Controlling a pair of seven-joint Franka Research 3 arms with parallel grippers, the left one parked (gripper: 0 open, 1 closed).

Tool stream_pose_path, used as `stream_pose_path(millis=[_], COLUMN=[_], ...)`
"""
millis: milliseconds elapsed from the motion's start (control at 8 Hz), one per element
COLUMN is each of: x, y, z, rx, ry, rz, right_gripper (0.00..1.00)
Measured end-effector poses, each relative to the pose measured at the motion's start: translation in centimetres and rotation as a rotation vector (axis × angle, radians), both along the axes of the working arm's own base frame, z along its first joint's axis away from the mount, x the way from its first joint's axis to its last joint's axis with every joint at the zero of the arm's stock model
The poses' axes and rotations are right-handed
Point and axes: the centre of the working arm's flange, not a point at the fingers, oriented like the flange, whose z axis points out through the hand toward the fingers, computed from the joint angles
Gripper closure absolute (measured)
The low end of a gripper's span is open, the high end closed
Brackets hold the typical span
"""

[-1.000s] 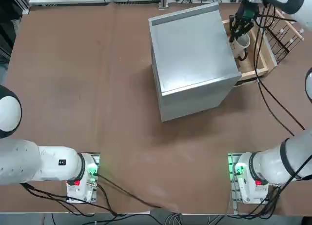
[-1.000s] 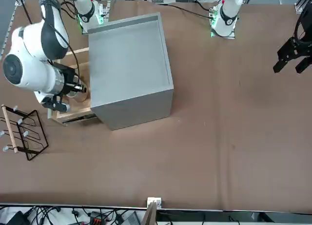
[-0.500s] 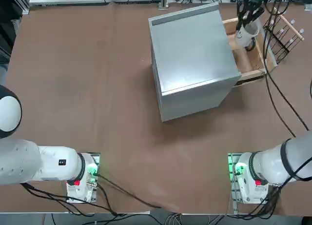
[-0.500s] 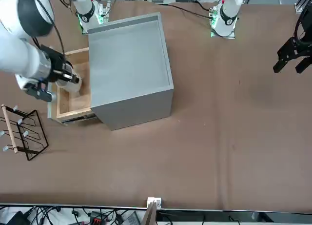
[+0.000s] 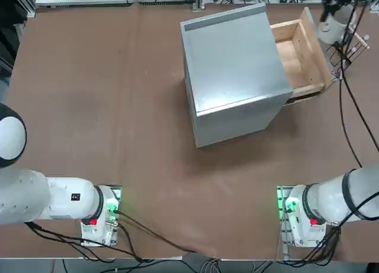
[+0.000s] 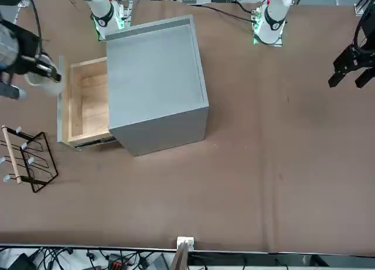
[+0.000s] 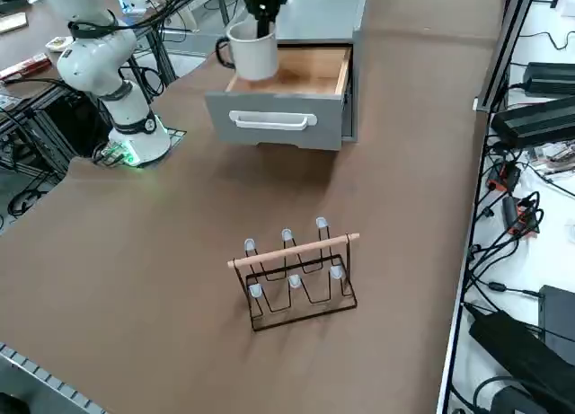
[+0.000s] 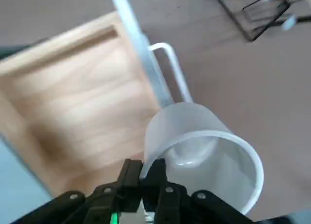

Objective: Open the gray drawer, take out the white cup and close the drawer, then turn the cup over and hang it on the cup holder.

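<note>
The gray drawer (image 5: pixel 232 68) stands at the back of the table with its wooden tray (image 5: pixel 298 55) pulled out and nothing in it. My right gripper (image 7: pixel 261 23) is shut on the rim of the white cup (image 7: pixel 254 53), which hangs upright in the air above the drawer's front panel (image 7: pixel 274 119). In the wrist view the fingers (image 8: pixel 156 169) pinch the cup (image 8: pixel 206 153) wall, and its mouth faces the camera. The front view shows the cup (image 6: pixel 48 84) just outside the tray (image 6: pixel 88 106). The cup holder (image 7: pixel 297 275) stands on the table a little in front of the drawer.
The drawer's white handle (image 7: pixel 272 120) sticks out toward the cup holder (image 6: pixel 24 157). Cables run along the table's right edge (image 7: pixel 503 162). Brown tabletop (image 5: pixel 106 107) stretches left of the cabinet.
The gripper lifted the white cup out of the drawer tray and carried it up and outward past the drawer's front panel. The tray now holds nothing.
</note>
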Motion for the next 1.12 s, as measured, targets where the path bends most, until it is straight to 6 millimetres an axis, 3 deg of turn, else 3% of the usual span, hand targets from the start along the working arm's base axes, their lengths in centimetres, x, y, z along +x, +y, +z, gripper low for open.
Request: stream_pose_path(millis=[250,500,875,1125], x=[0.2,0.6,0.3,-0.6], y=[-6.2,-11.8,-16.9,-19.1], z=[-1.3,-5.0,-10.8,-15.8], rx=[0.023,0.057,0.093,0.106], ry=[0.03,0.034,0.012,-0.008], rz=[0.113,0.186,0.305,0.376], right_gripper=[0.95,0.95,0.95,0.95])
